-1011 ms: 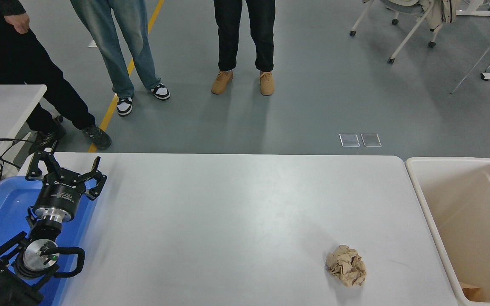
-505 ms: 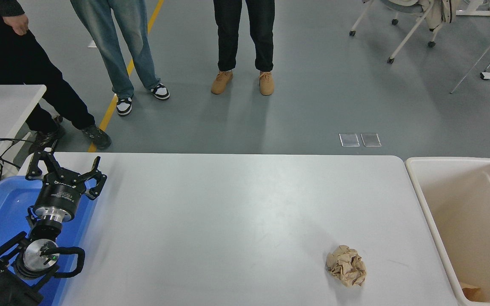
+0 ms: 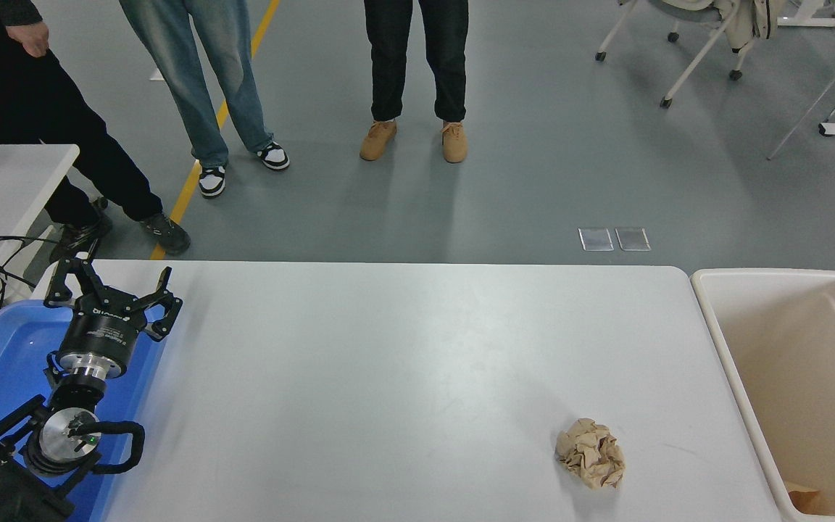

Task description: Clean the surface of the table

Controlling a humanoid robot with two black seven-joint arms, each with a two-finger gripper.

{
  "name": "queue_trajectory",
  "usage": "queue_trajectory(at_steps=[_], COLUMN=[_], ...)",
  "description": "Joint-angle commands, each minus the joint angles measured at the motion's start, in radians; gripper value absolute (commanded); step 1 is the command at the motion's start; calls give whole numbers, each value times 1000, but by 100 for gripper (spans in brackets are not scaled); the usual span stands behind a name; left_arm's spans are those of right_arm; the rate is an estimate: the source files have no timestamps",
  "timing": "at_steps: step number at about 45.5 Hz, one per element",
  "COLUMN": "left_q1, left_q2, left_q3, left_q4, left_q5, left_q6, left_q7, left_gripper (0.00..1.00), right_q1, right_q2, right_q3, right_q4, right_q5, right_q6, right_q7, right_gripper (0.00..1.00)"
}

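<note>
At the counter's 9 o'clock edge the left gripper (image 3: 109, 290) hangs parked over a blue bin (image 3: 4, 362), its fingers splayed wide and holding nothing, pointing toward 12 o'clock. From there the counter surface (image 3: 388, 362) runs bare across its middle, and the only thing lying on it is a crumpled brown paper ball (image 3: 590, 453), resting near the counter's front right, at about 4 o'clock from the counter's centre. Seen from the left gripper the ball also lies off at about 4 o'clock, well apart, with most of the counter's width between them. The wad is roughly round, slightly longer from its upper left to its lower right, so no grasp direction looks clearly favoured. Just beside the counter's right end, at 3 o'clock from the ball, stands a beige bin (image 3: 715, 341) with a brown scrap already in its near corner. The right arm and its gripper are out of view, so its state cannot be told; by where it enters, at the right edge, it would be far the nearer one to the ball. The likely move is a short carry from the ball toward 3 o'clock, over the bin's rim. Three people stand beyond the far edge at 12 o'clock, clear of the work.
</note>
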Motion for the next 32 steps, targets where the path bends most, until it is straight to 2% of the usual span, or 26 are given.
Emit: queue_trajectory(at_steps=[1,9,14,22,32], left_q1=[0,0,0,0,0], left_q2=[-1,-1,-1,1,1], left_q3=[0,0,0,0,0], left_q4=[0,0,0,0,0], left_q5=[0,0,0,0,0], left_q6=[0,0,0,0,0], left_q7=[-1,-1,1,-1,1], left_gripper=[99,99,99,99,99], right_q1=[-31,-120,-132,-151,-114], right_q2=[-49,-72,-86,-134,-169], right_q3=[214,381,420,395,299], right_q4=[154,274,367,498,533], right_q5=[-136,-142,-142,-142,-145], right_q6=[5,24,82,153,278], right_q7=[4,3,1,1,-5], right_gripper=[99,98,99,98,99])
